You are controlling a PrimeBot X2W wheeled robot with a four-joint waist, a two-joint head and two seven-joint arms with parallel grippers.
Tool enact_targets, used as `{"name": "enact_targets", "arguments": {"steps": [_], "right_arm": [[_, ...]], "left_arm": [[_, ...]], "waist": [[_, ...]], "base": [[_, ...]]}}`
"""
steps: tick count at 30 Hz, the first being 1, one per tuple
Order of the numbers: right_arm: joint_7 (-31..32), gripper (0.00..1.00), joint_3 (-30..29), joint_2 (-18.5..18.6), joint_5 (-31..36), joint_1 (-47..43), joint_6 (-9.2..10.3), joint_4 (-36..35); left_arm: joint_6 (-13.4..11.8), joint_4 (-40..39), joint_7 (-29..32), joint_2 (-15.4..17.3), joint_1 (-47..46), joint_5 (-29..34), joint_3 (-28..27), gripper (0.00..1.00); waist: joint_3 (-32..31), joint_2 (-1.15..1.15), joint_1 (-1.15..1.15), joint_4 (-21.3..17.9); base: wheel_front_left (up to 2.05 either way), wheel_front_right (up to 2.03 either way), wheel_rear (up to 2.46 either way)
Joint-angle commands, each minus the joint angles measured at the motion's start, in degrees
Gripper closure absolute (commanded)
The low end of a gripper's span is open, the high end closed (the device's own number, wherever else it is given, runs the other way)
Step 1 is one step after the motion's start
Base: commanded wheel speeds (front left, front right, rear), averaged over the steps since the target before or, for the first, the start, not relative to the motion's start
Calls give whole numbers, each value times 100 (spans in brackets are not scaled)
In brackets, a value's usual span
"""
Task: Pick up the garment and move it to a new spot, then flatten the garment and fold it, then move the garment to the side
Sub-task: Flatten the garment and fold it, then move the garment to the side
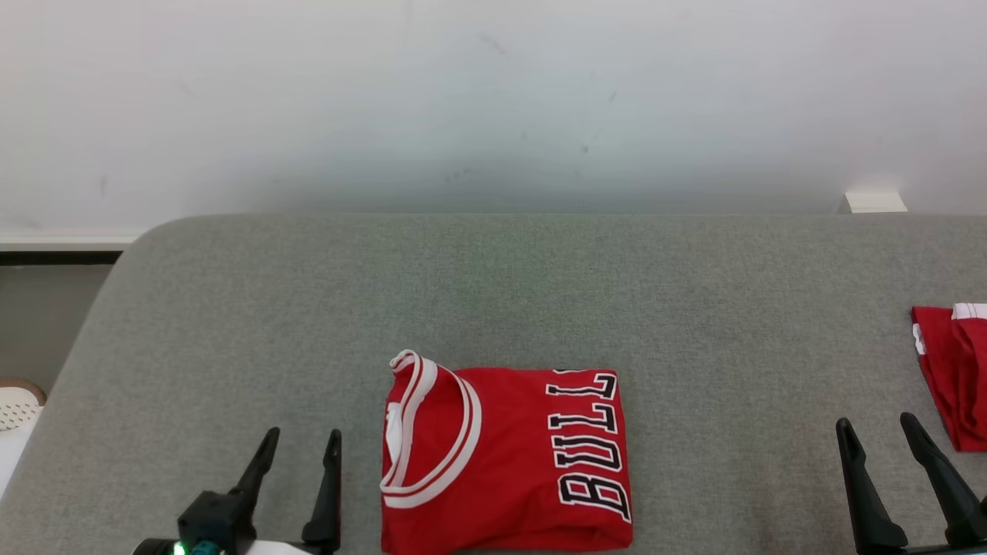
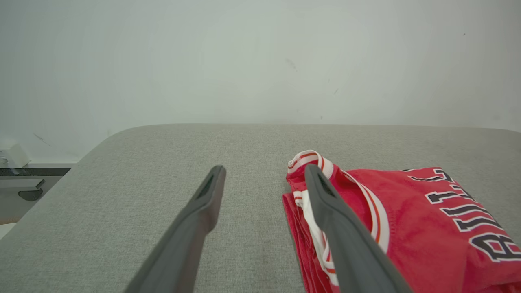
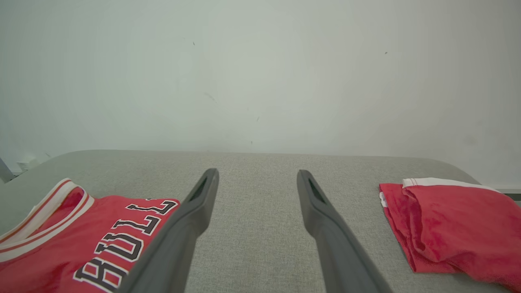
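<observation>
The garment (image 1: 505, 459) is a red jersey with white-trimmed collar and black "BULL" lettering, folded into a neat rectangle on the grey cushioned surface (image 1: 493, 293), near its front edge at centre. My left gripper (image 1: 301, 439) stands open just left of it, nothing between its fingers. In the left wrist view the garment (image 2: 407, 219) lies right of the open left gripper (image 2: 264, 171). My right gripper (image 1: 879, 424) stands open well to the right, over bare fabric. The right wrist view has the garment (image 3: 81, 236) at lower left and the open right gripper (image 3: 256, 173).
A second folded red cloth (image 1: 956, 370) with white trim lies at the surface's right edge, also the red cloth (image 3: 452, 224) in the right wrist view. A white wall (image 1: 493, 100) rises behind. The surface's rounded left corner drops off near a white perforated object (image 1: 17, 405).
</observation>
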State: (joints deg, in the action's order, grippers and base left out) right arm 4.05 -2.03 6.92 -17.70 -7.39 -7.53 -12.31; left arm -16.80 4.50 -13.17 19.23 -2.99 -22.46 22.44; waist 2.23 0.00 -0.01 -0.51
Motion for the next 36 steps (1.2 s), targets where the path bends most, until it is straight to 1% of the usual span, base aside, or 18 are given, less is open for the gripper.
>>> {"name": "enact_targets", "arguments": {"steps": [1, 17, 28, 33, 36], "right_arm": [[24, 0, -34, -20, 9, -104, 12, -51], [142, 0, -138, -106, 66, -159, 12, -220], [153, 0, -160, -74, 59, -99, 12, -226], [195, 0, -92, 27, -26, 98, 12, -88], [212, 0, 128, 121, -120, 318, 12, 189]], "left_arm": [[14, 25, -29, 34, 70, -26, 0, 0], [21, 79, -101, 55, -76, -34, -20, 0], [-2, 21, -103, 102, -166, -4, 1, 0], [-1, -132, -109, 65, -402, 80, 34, 0], [9, -255, -127, 6, -618, 177, 90, 0]], "waist": [[-41, 0, 1, 14], [-74, 0, 1, 29], [-16, 0, 1, 68], [256, 0, 1, 245], [534, 0, 1, 452]], "base": [[0, 0, 0], [0, 0, 0], [0, 0, 0], [0, 0, 0], [0, 0, 0]]}}
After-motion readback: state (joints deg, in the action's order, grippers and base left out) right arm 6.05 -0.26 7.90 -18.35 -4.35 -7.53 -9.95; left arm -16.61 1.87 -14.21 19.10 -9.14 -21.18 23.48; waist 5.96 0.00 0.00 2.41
